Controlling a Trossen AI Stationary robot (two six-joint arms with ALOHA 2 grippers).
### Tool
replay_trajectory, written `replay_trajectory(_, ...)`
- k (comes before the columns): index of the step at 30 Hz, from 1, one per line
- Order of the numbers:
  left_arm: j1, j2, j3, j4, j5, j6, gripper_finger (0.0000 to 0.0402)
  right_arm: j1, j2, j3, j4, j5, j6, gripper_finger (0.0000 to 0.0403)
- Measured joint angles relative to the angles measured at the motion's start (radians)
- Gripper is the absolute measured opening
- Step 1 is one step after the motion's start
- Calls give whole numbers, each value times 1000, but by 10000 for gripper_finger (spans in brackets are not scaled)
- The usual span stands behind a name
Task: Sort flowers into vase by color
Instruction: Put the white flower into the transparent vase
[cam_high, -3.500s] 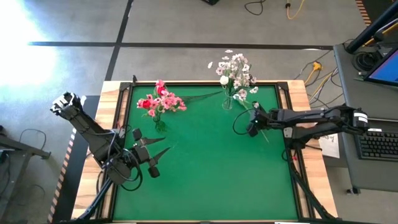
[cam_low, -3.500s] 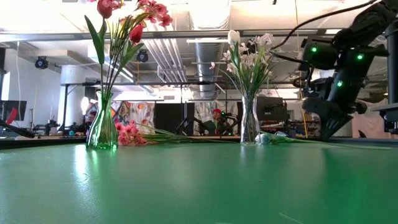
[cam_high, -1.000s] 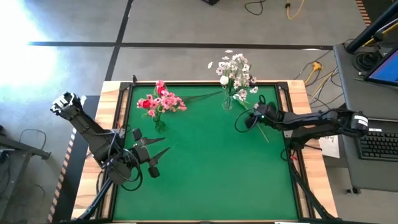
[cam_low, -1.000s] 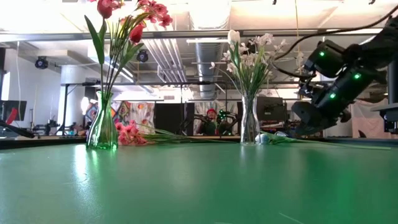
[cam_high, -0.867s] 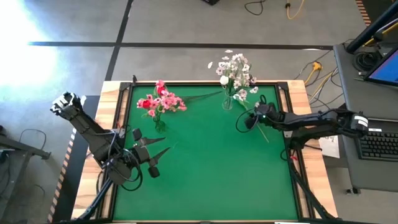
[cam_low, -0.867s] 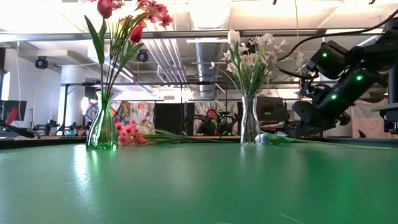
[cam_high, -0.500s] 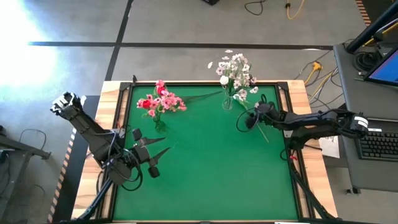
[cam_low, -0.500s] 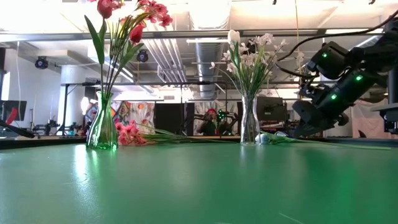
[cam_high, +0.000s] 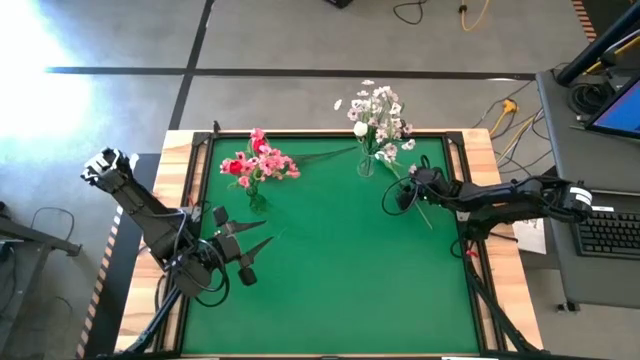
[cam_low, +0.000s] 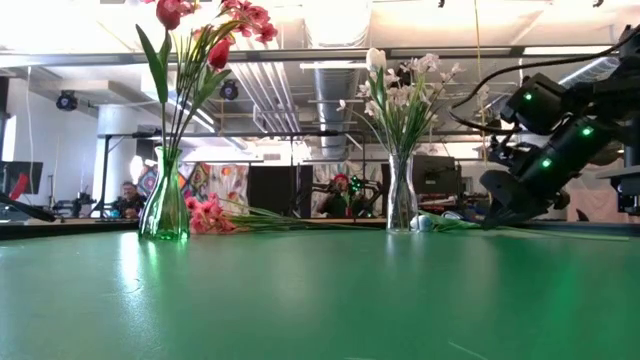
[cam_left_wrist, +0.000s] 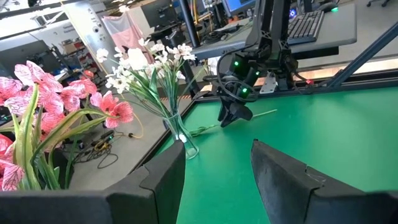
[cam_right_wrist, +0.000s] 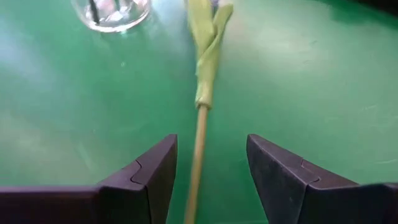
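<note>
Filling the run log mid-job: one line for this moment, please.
right gripper: open, straddling flower stem lying on mat | left gripper: open, idle at near-left | white-flower vase: upright beside stem

The left arm runs from the left edge of the high view down toward the lower left of the table, and its gripper (cam_high: 240, 252) hangs there with the two dark fingers (cam_left_wrist: 158, 180) parted. The right arm reaches in from the right edge of the high view toward the upper middle, its wrist bent downward. Its gripper (cam_high: 404, 194) sits low over the table, fingers (cam_right_wrist: 146, 171) spread apart.
</note>
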Motion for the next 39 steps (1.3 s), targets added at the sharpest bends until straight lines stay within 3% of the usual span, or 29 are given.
replay_trajectory(6,0,0,0,0,0,0,169,0,0,-6,-1,-38,19,158)
replay_trajectory(17,0,0,0,0,0,0,169,0,0,-6,-6,-44,58,17)
replay_trajectory(28,0,0,0,0,0,0,169,8,-2,53,-135,-152,237,13)
replay_trajectory(35,0,0,0,0,0,0,169,57,-1,205,-493,-178,326,13)
replay_trajectory(39,0,0,0,0,0,0,169,83,0,270,-600,-147,357,12)
